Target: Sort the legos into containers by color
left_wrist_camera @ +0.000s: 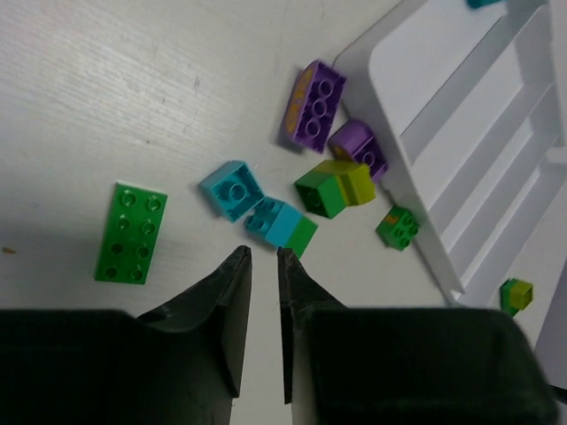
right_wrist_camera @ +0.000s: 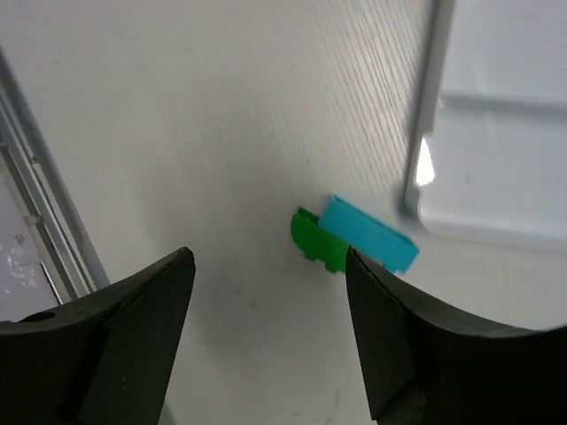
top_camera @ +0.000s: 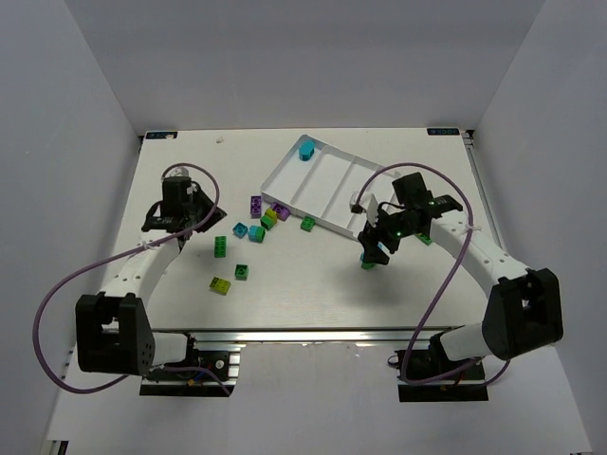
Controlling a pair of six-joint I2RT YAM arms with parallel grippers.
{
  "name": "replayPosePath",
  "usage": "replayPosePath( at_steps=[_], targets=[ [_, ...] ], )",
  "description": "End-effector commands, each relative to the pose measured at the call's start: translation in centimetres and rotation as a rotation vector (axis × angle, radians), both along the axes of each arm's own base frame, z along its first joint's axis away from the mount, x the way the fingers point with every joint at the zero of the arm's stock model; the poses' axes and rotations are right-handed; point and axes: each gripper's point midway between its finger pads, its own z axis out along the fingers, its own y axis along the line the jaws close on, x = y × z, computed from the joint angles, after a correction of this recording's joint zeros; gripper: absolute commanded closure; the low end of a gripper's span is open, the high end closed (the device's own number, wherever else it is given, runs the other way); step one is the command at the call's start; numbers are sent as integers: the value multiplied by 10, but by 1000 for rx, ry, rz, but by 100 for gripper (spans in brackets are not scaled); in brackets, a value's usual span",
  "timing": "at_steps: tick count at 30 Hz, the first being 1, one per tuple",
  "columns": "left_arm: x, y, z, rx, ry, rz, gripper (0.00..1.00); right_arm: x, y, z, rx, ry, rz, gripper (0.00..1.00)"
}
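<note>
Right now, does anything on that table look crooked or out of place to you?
Yes. The white tray sits askew, turned diagonally on the table rather than square to its edges. Only one cyan brick lies in it, at its far corner. The other bricks are scattered outside, several of them clustered against its near-left wall.

Pretty plain setup: a white counter [top_camera: 285, 303] boxed in by flat grey-white walls [top_camera: 303, 57] behind it and on both sides. Lighting is soft and even, only faint shadows on the counter. An aluminium rail [top_camera: 303, 336] runs along the counter's near edge.
</note>
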Motion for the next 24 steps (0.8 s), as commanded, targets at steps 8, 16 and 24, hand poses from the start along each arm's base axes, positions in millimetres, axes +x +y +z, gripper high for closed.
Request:
replayPosePath(
  at_steps=[8, 16, 24],
  targets=[
    [-12, -27, -57, -59, 321, 66, 42, 15, 80, 62, 252, -214, 375, 31],
    [-1, -33, -94, 104, 538, 125, 33, 22, 85, 63, 286, -216, 304, 28],
    [16, -26, -98, 166, 541, 164, 32, 12, 79, 57, 299, -231, 258, 27]
  ],
)
